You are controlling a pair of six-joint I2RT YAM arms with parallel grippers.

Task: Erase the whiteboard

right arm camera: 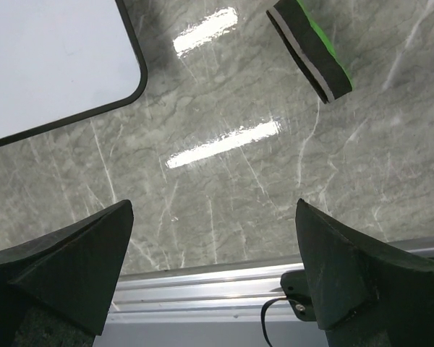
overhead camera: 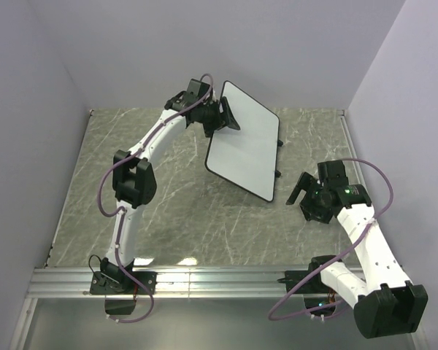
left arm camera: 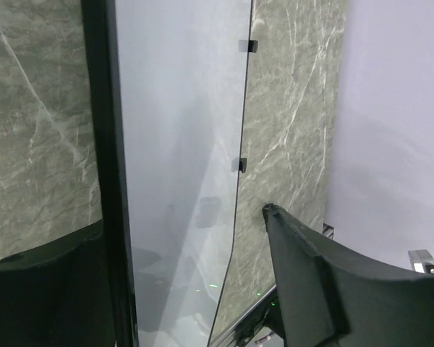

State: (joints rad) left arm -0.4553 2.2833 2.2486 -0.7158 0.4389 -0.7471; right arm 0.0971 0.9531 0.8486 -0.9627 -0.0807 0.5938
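No readable text, label, brand, number or sign shows in any view.

**Covered, clipped, too faint**

Toward the far edge of the table (overhead camera: 168, 211), the left gripper (overhead camera: 232, 115) covers part of the left rim of the whiteboard (overhead camera: 248, 149). In the left wrist view that rim hides one fingertip, but the jaws are apart, not clamping the board. Near the right edge, the green eraser (right arm camera: 311, 47) is clipped by the right wrist view's top border. No pen marks show on the board.
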